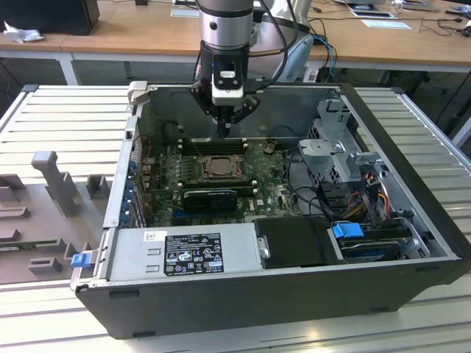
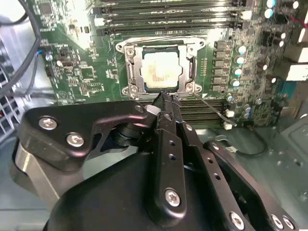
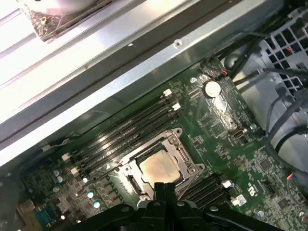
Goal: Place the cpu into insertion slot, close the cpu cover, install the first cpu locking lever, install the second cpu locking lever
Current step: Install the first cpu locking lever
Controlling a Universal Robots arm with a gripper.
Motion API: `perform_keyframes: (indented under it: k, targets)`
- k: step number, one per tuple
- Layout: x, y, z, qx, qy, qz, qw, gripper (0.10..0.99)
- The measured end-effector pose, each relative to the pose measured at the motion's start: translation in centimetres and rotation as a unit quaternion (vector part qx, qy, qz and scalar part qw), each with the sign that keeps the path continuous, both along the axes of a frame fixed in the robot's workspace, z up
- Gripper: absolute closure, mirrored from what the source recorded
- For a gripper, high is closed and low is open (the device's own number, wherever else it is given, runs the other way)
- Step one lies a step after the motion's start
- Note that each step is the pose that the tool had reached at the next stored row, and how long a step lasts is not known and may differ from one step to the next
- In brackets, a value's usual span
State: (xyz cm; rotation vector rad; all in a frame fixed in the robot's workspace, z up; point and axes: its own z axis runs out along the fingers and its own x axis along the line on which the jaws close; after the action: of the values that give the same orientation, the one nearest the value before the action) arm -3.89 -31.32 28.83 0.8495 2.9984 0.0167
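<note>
Silver-grey square cpu (image 2: 161, 70) sat in the black-rimmed insertion slot (image 2: 189, 72) under the lowered silver-frame cpu cover (image 2: 159, 48), while the black gripper (image 2: 163, 98), fingers (image 2: 168, 125) pressed together, hovered at its far edge, apparently needing to push down a thin wire locking lever (image 2: 214, 108).

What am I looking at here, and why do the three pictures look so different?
The grey column at the top of the exterior view is a robot arm, and the black pointed piece at its end is its tool. That picture is taken by a camera standing off the arm. The other two come from cameras riding near the arm's wrist, so both wrist views look past the tool at the work. On the ribbed metal table stands an open computer case. Inside is a green circuit board with a square socket, where a silver chip sits under a thin metal frame. The tool's tips are closed together close to that socket, and I see nothing held between them.
</note>
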Motion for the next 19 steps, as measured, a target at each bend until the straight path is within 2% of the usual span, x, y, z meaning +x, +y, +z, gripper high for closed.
perform_keyframes:
  k: [2,6,11,19]
  targets:
    - [0.00,0.00,0.00,0.0000,0.0000,0.027,0.9996,0.980]
    - [0.00,0.00,0.00,0.0000,0.0000,0.053,0.9986,0.980]
    - [0.00,0.00,0.00,0.0000,0.0000,0.061,0.9981,0.980]
    - [0.00,0.00,0.00,0.0000,0.0000,0.089,0.9960,0.980]
